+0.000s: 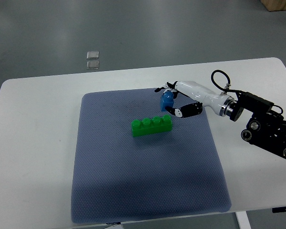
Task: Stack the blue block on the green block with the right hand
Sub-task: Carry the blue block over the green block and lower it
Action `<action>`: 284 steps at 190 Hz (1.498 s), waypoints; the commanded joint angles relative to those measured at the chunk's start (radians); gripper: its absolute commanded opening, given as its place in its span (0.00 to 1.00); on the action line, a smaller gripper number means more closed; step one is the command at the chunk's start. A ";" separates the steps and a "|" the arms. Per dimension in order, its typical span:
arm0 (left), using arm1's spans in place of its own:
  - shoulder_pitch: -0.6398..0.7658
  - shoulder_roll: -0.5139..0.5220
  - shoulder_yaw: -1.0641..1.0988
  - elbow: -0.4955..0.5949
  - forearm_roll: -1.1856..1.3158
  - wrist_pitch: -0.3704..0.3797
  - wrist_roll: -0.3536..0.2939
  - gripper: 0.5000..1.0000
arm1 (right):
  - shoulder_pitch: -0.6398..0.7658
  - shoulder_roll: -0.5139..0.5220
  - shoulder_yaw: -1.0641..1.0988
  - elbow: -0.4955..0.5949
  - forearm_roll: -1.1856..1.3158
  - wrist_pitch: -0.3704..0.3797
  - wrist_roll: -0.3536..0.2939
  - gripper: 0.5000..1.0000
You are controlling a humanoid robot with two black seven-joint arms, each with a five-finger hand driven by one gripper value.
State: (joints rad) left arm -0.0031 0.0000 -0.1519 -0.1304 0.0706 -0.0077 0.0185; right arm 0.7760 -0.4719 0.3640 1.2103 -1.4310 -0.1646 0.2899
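We find the right hand [174, 101] reaching in from the right edge, fingers closed around the blue block [167, 100], which sits in the grasp just beyond the right end of the green block [152, 126] and appears lifted clear of it. We judge the main risk to be misalignment: the blue block looks tilted in the fingers, so its underside may not seat squarely on the studs and could slip off or shove the green block along the grey mat [109, 181]. A lower finger [187, 112] lies close to the green block's right end and could nudge it. The mat rests on the white surface [33, 143].
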 commanded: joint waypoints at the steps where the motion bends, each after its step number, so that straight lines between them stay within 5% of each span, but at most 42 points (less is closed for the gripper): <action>1: 0.000 0.000 0.000 0.000 0.000 0.000 0.000 1.00 | 0.005 0.024 -0.007 -0.005 -0.028 -0.003 -0.005 0.00; 284: 0.000 0.000 0.000 0.000 0.000 0.000 0.000 1.00 | 0.009 0.105 -0.076 -0.109 -0.118 -0.023 -0.008 0.00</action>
State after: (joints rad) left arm -0.0031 0.0000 -0.1518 -0.1304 0.0706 -0.0077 0.0184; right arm 0.7854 -0.3667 0.2885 1.1032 -1.5493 -0.1858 0.2823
